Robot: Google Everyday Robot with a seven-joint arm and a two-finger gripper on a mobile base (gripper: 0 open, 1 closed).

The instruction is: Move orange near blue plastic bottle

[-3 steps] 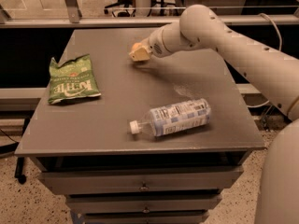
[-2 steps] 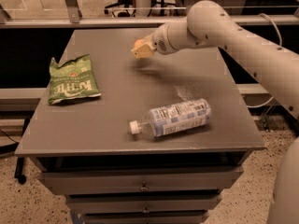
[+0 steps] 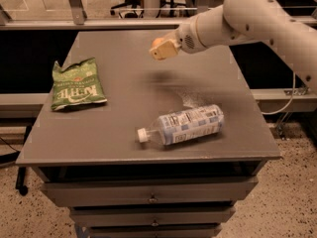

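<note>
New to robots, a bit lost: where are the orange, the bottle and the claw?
orange (image 3: 156, 42): camera view, its visible top edge in the claw.
blue plastic bottle (image 3: 190, 124): camera view, middle of label.
claw (image 3: 161, 50): camera view, between fingertips, raised beyond the bottle.

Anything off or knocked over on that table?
Only the blue plastic bottle: it lies on its side near the front edge of the table, cap on, nothing spilled. The green chip bag lies flat. The gripper holds the orange above the tabletop.
</note>
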